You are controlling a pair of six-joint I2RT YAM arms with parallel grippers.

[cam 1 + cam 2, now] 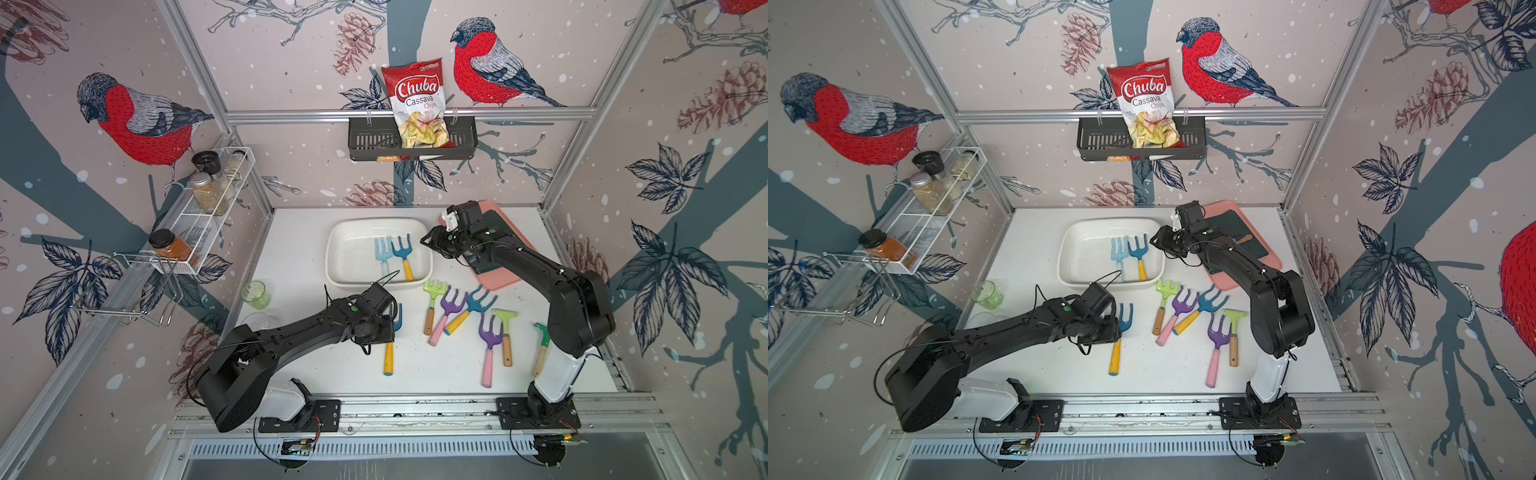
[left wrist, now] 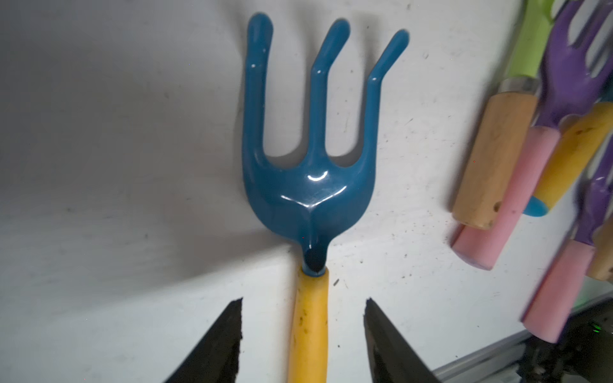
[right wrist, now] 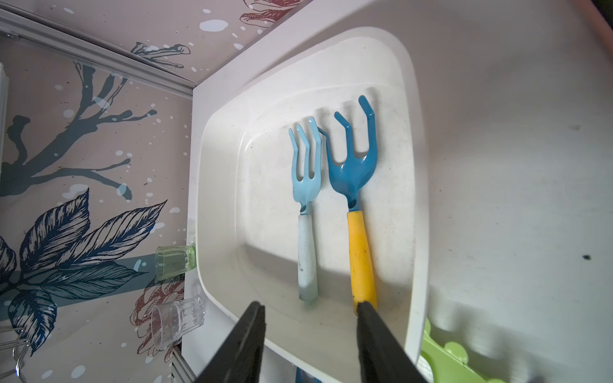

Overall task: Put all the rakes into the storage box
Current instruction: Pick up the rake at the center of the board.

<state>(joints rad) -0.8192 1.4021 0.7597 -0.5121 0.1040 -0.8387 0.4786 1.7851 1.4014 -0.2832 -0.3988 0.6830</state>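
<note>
The left pincer [image 2: 304,303], jaws apart, straddles the yellow handle of the blue rake [image 2: 310,185] on the surface [image 2: 132,298]. The right pincer [image 3: 309,305], also apart, hangs over the edge of the white storage box [image 3: 215,165].

Two rakes [image 1: 404,252] in storage box [image 1: 334,266]

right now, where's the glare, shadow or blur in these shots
Left wrist view: bright glints on the blue rake, a broad shadow on the table, pink handle soft at the edge. Right wrist view: a shadow band crosses the tub.
</note>
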